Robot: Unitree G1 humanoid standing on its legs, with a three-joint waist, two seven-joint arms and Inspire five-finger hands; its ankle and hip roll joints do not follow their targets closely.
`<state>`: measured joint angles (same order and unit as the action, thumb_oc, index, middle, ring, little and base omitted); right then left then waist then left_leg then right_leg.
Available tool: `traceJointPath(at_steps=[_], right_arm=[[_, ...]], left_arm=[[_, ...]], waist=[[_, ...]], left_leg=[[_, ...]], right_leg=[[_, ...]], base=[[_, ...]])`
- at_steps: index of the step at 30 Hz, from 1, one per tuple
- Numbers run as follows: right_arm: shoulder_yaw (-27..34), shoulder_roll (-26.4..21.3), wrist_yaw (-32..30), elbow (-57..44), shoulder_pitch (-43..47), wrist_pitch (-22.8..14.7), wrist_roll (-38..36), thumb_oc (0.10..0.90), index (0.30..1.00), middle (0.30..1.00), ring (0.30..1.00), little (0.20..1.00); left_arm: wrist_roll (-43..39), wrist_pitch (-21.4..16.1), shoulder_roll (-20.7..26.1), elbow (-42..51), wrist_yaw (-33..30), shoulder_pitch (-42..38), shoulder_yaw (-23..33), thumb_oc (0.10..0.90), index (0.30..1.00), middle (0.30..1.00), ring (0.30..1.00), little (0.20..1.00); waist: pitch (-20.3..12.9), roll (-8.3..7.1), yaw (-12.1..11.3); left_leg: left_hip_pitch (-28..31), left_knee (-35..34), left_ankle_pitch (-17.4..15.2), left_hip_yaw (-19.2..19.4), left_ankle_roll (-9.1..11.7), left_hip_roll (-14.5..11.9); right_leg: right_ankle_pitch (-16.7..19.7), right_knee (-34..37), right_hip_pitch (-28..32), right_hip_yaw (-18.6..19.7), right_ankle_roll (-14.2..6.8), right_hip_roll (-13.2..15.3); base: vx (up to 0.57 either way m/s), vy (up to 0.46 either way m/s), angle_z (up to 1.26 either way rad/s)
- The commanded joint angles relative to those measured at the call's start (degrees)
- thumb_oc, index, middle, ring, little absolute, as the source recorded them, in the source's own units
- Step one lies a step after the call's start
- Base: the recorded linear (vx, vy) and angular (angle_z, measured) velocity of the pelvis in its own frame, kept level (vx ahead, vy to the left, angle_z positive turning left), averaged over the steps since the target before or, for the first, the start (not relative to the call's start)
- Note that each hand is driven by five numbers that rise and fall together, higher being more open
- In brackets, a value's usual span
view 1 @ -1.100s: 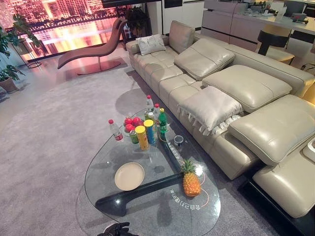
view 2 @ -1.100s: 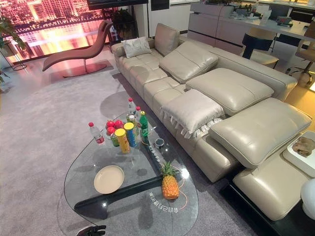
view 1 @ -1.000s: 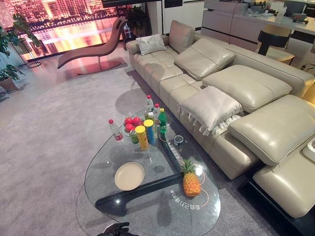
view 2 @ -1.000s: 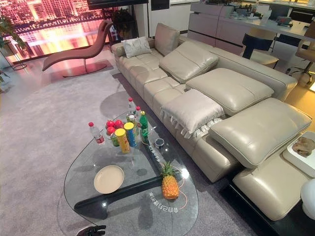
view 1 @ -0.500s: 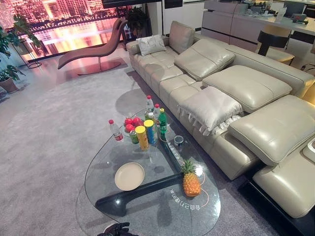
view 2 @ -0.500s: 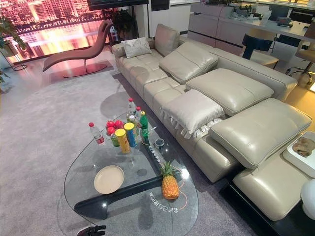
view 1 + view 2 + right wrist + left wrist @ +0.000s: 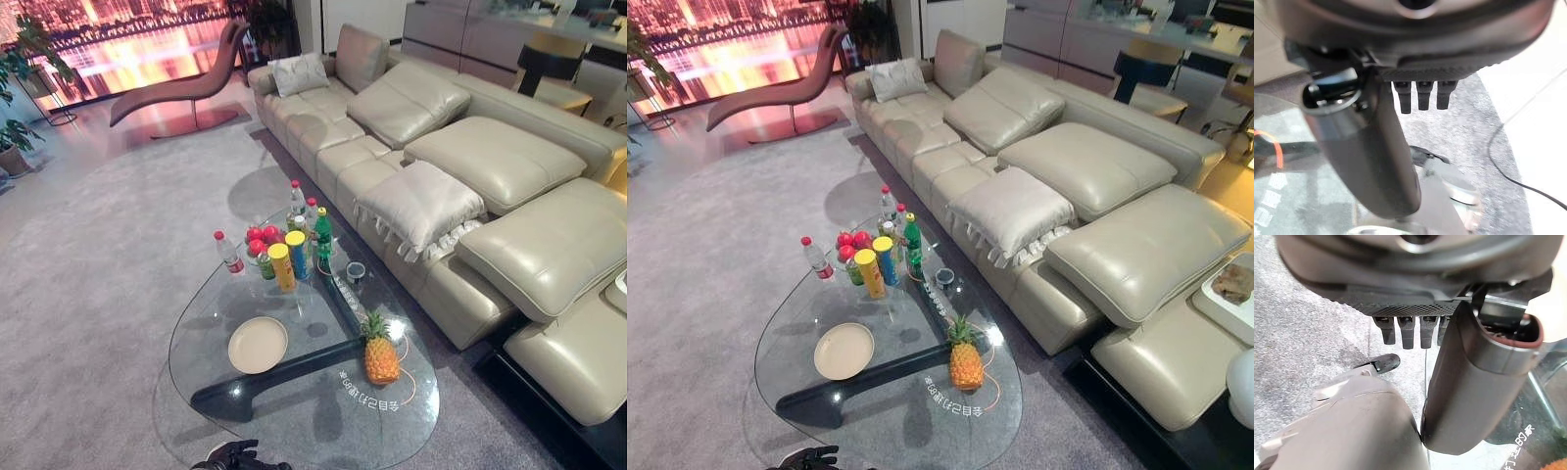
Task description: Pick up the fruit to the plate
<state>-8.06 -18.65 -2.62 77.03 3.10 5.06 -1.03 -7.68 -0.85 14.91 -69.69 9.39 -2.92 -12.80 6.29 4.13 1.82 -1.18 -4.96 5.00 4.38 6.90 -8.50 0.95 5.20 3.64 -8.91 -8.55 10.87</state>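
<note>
Count taken on the glass tabletop (image 7: pixel 304 421), centre of frame:

- Plate (image 7: pixel 258 345): one, lower left of the glass.
- Pineapple (image 7: pixel 380 358): one, lower right.
- Tall tubes: two, a yellow tube (image 7: pixel 282 266) and a blue tube (image 7: pixel 297 254), side by side.
- Clear bottles (image 7: pixel 228 252) with red caps: three.
- Green bottle (image 7: pixel 322 238): one.
- Small green can (image 7: pixel 265 266): one.
- Cup (image 7: pixel 355 271): one.
- Red fruit (image 7: pixel 263 235): at least three in a cluster behind the tubes. The exact number cannot be determined.

Off the tabletop:

- Sofa (image 7: pixel 509 162): one, on the right.
- Loose pillows (image 7: pixel 419 206): two.
- Lounge chair (image 7: pixel 176 90): one, upper left.
</note>
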Motion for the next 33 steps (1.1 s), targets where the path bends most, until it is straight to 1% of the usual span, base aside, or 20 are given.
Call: traceJointPath(at_steps=[1, 3, 4, 5, 7, 8, 12, 15, 16, 17, 20, 21, 22, 23, 28, 32, 33], right_arm=[[-1.0, -3.8, -1.6, 1.1, 6.8, 0.6, 0.1, 0.8, 0.9, 0.9, 0.9, 0.9], [-1.5, -4.5, -2.0, 0.8, 8.6, 0.7, -0.8, 0.8, 0.9, 0.9, 0.9, 0.9], [-1.6, -4.7, -2.1, 0.5, 9.0, 0.8, -1.0, 0.8, 0.9, 0.9, 0.9, 0.9], [-1.9, -5.2, -2.2, 0.1, 10.2, 1.6, -1.6, 0.8, 0.9, 0.9, 0.9, 0.9], [-2.1, -5.5, -2.0, -0.2, 10.6, 1.7, -1.9, 0.8, 0.9, 0.9, 0.9, 0.9], [-2.2, -5.9, -1.9, -0.3, 11.1, 1.4, -2.2, 0.8, 0.9, 0.9, 0.9, 0.9], [-2.3, -7.0, -3.4, -1.3, 13.1, 0.9, -4.4, 0.8, 0.9, 0.9, 0.9, 0.9], [-1.9, -8.1, -6.2, -1.9, 15.6, -0.8, -5.2, 0.8, 0.9, 0.9, 0.9, 0.9], [-1.9, -8.4, -7.9, -2.3, 16.1, -1.6, -5.7, 0.8, 0.9, 0.9, 0.9, 0.9], [-1.5, -8.6, -11.1, -3.3, 17.0, -3.2, -6.4, 0.8, 0.9, 0.9, 0.9, 0.9], [-0.6, -8.6, -18.0, -6.2, 18.8, -7.0, -7.0, 0.8, 0.9, 0.9, 0.9, 0.9], [-0.5, -8.3, -20.6, -7.7, 19.3, -8.4, -7.3, 0.8, 0.9, 0.9, 0.9, 0.9], [-0.4, -8.2, -22.2, -9.0, 19.7, -8.9, -7.6, 0.8, 0.9, 0.9, 0.9, 0.9], [-0.3, -7.5, -25.6, -11.8, 20.0, -9.9, -7.9, 0.8, 0.9, 0.9, 0.9, 0.9], [-0.4, -6.0, -30.9, -17.8, 19.9, -11.9, -7.6, 0.8, 0.9, 0.9, 0.9, 0.9], [-0.4, -5.7, -32.4, -19.5, 20.5, -13.5, -7.8, 0.8, 0.9, 0.9, 0.9, 0.9], [-0.4, -5.6, -32.5, -20.0, 20.5, -13.5, -7.7, 0.8, 0.9, 0.9, 0.9, 0.9]], left_arm=[[-3.3, -1.0, 5.0, -2.0, -1.2, -6.5, 0.0, 0.8, 0.9, 0.9, 0.9, 0.9], [-6.1, -1.6, 5.9, -1.6, -0.5, -8.0, -0.1, 0.8, 0.9, 0.9, 0.9, 0.9], [-6.9, -1.7, 6.0, -1.4, -0.3, -8.3, 0.0, 0.8, 0.9, 0.9, 0.9, 0.9], [-9.4, -1.5, 6.6, -0.7, 1.1, -9.5, 0.4, 0.8, 0.9, 0.9, 0.9, 0.9], [-10.5, -0.9, 6.9, -0.1, 2.1, -10.3, 0.7, 0.8, 0.9, 0.9, 0.9, 0.9], [-11.9, -0.5, 7.0, 0.3, 3.1, -11.2, 0.5, 0.8, 0.9, 0.9, 0.9, 0.9], [-17.1, -0.1, 7.1, 1.3, 7.4, -13.6, -1.0, 0.8, 0.9, 0.9, 0.9, 0.9], [-25.0, 0.9, 6.9, 3.1, 12.1, -15.8, -1.4, 0.8, 0.9, 0.9, 0.9, 0.9], [-27.5, 1.1, 6.8, 3.4, 12.4, -16.2, -1.6, 0.8, 0.9, 0.9, 0.9, 0.9], [-30.2, 0.9, 6.7, 4.1, 12.5, -16.8, -1.6, 0.8, 0.9, 0.9, 0.9, 0.9], [-37.2, -1.6, 6.5, 6.3, 8.8, -17.8, -0.6, 0.8, 0.9, 0.9, 0.9, 0.9], [-39.8, -3.9, 6.3, 7.4, 5.3, -18.2, 0.6, 0.8, 0.9, 0.9, 0.9, 0.9], [-41.8, -4.9, 6.3, 8.2, 2.9, -18.5, 1.5, 0.8, 0.9, 0.9, 0.9, 0.9], [-43.8, -6.8, 6.2, 9.3, -1.0, -18.8, 3.2, 0.8, 0.9, 0.9, 0.9, 0.9], [-44.3, -11.8, 5.6, 11.7, -9.0, -18.5, 5.7, 0.8, 0.9, 0.9, 0.9, 0.9], [-43.8, -14.4, 5.5, 11.1, -14.0, -19.0, 7.8, 0.8, 0.9, 0.9, 0.9, 0.9], [-43.1, -14.9, 5.4, 11.0, -16.2, -18.8, 8.3, 0.8, 0.9, 0.9, 0.9, 0.9]], waist=[[9.1, -1.28, -1.2], [12.1, -0.8, -0.8], [12.9, -0.71, -0.7], [15.0, -0.5, -0.5], [16.2, -0.41, -0.6], [17.5, -0.18, -0.6], [21.0, 1.15, -0.5], [23.4, 2.17, -0.4], [23.5, 2.27, -0.4], [23.5, 2.37, -0.4], [23.5, 2.09, -0.3], [23.5, 1.88, -0.3], [23.5, 1.67, -0.3], [23.5, 1.12, -0.3], [23.5, -0.06, -0.6], [23.5, -0.94, -0.8], [23.5, -1.15, -0.8]], left_leg=[[-0.2, 0.0, -0.6, 1.1, -0.1, -1.2], [-3.0, 0.0, -0.2, 0.3, -0.6, -0.1], [-3.6, 0.0, 0.0, 0.1, -0.7, 0.1], [-5.7, 0.0, 0.5, -0.2, -1.0, 0.8], [-6.9, 0.0, 0.7, -0.5, -1.2, 1.2], [-8.3, 0.0, 1.1, -0.8, -1.4, 1.6], [-11.8, 0.0, 2.0, -1.0, -1.8, 2.4], [-14.2, 0.5, 2.7, -0.7, -1.8, 2.9], [-15.6, 1.3, 2.8, -0.7, -1.7, 2.9], [-18.7, 3.5, 2.7, -0.8, -1.5, 2.8], [-24.5, 7.6, 2.1, -0.8, -1.3, 2.5], [-26.6, 9.0, 1.8, -0.9, -1.3, 2.5], [-28.1, 10.2, 1.5, -1.1, -1.2, 2.6], [-31.3, 12.9, 1.0, -1.7, -1.2, 2.5], [-37.6, 18.6, -0.4, -2.9, -1.5, 2.7], [-41.5, 23.9, -2.2, -4.0, -1.8, 2.6], [-42.4, 26.3, -3.4, -4.3, -1.8, 2.5]], right_leg=[[5.7, -0.2, -4.6, -0.5, -1.5, 5.1], [6.3, -0.7, -8.0, 0.9, -1.0, 4.7], [6.4, -0.8, -8.8, 1.2, -0.9, 4.7], [6.8, -1.3, -10.8, 1.9, -0.7, 4.5], [6.7, -2.0, -12.1, 2.3, -0.6, 4.4], [6.3, -3.4, -13.8, 2.6, -0.5, 4.4], [5.4, -7.3, -18.8, 3.4, -0.2, 4.6], [4.9, -9.5, -22.4, 3.9, -0.1, 4.9], [4.7, -10.4, -23.9, 4.1, 0.0, 5.0], [4.6, -11.8, -26.6, 4.2, 0.0, 5.2], [4.3, -14.7, -32.0, 4.4, 0.1, 5.0], [4.1, -15.7, -34.0, 4.4, 0.2, 4.7], [3.8, -16.6, -35.4, 4.5, 0.3, 4.5], [3.3, -18.7, -38.4, 4.6, 0.5, 4.1], [2.1, -23.7, -44.2, 5.2, 1.0, 3.0], [0.7, -28.3, -47.8, 5.3, 1.3, 2.6], [-0.3, -30.4, -48.8, 5.5, 1.4, 2.4]], base=[[-0.15, 0.014, -0.01], [-0.13, 0.022, 0.01], [-0.15, 0.017, -0.03], [-0.13, 0.007, -0.09], [-0.1, 0.001, -0.07], [-0.11, 0.031, 0.01], [-0.11, 0.054, 0.04], [-0.09, 0.058, 0.03], [-0.08, 0.029, 0.0], [-0.08, -0.006, 0.0], [-0.1, -0.057, -0.02], [-0.1, -0.057, -0.01], [-0.12, -0.07, 0.0], [-0.09, -0.06, 0.0], [-0.06, -0.072, 0.11], [-0.04, -0.051, 0.09], [-0.01, -0.034, 0.11]])
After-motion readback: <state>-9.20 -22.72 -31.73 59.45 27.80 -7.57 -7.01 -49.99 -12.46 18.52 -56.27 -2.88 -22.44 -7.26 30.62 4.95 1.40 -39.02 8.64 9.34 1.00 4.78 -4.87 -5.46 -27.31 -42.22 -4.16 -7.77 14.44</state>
